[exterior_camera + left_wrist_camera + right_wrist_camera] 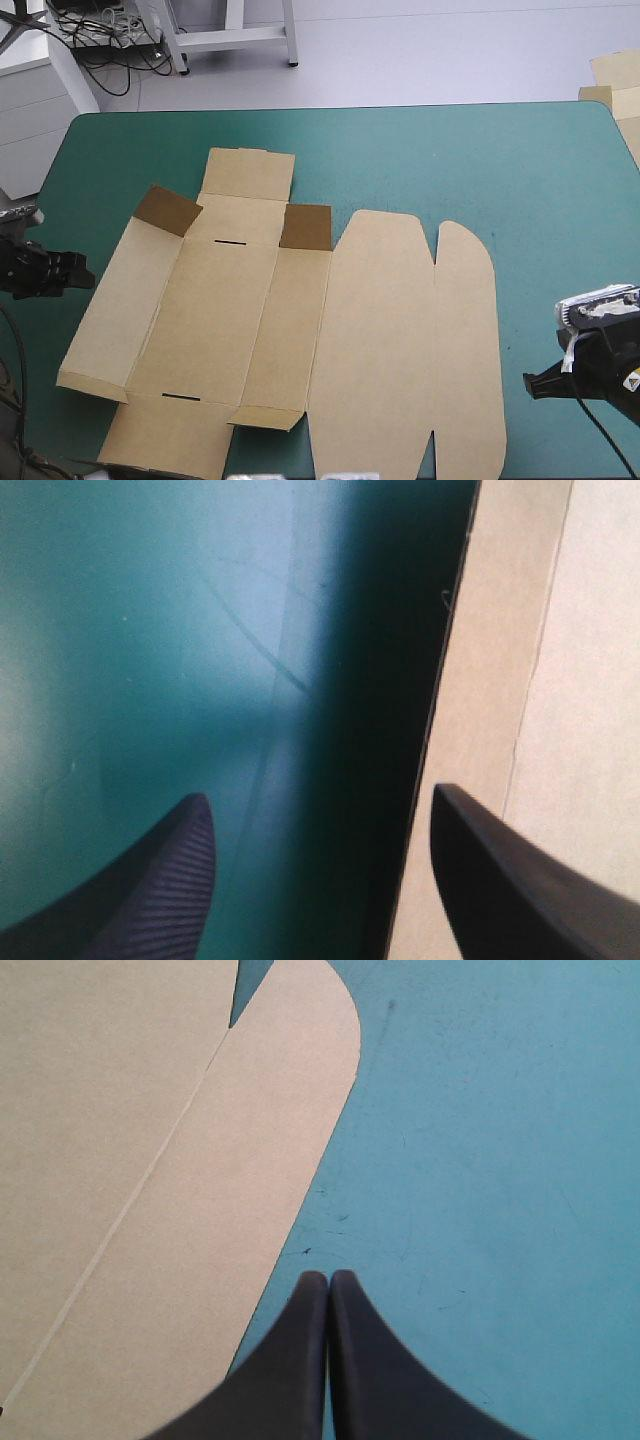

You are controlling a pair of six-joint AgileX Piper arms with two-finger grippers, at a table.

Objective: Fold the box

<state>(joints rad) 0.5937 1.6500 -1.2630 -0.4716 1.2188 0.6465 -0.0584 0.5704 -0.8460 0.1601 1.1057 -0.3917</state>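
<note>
Box [300,330] lies flat, unfolded; left gripper [320,810], spread apart, faces its left edge, probably to raise that wall; right gripper [328,1278], pinched together, waits beside its right edge.

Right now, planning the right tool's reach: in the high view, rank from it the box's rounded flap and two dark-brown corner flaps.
1. Rounded brown cardboard flap, beside the right tool.
2. Inner dark-brown corner flap, mid-box.
3. Outer dark-brown corner flap, far left.
</note>
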